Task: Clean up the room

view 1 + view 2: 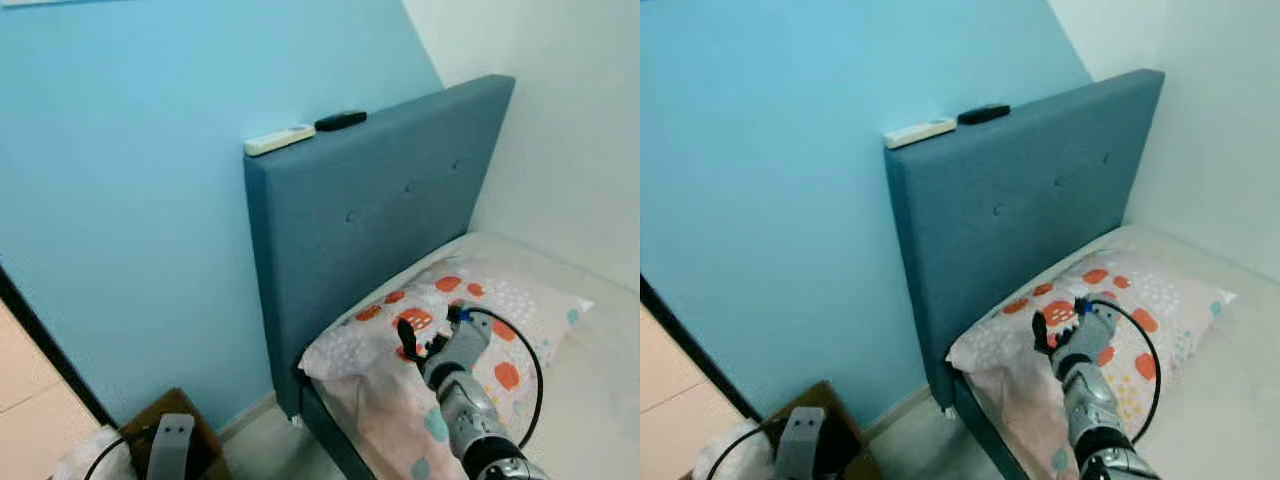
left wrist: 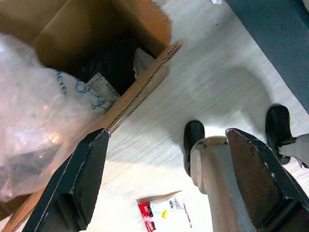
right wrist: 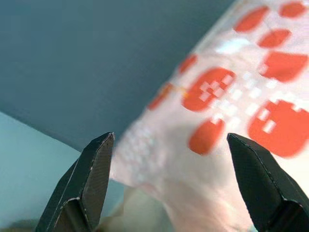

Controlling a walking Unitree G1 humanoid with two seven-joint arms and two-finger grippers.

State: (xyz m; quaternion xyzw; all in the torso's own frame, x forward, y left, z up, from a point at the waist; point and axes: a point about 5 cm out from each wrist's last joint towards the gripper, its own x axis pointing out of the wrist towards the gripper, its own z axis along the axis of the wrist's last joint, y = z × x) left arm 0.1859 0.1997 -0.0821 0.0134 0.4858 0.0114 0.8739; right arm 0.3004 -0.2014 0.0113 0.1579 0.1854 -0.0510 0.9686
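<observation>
Two black fingers of the right gripper (image 3: 169, 183) are spread wide, with the spotted pillow (image 3: 227, 111) just ahead; the left gripper (image 2: 164, 183) is held wide over the floor beside a cardboard box (image 2: 145, 92)

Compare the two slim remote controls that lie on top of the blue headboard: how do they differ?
The white remote control is pale and looks longer; the black remote control is dark and looks shorter. The white one lies at the outer corner of the blue padded headboard, while the black one sits further along the top edge, toward the white wall. Both are slim bars lying flat, nearly end to end, along that edge.
</observation>
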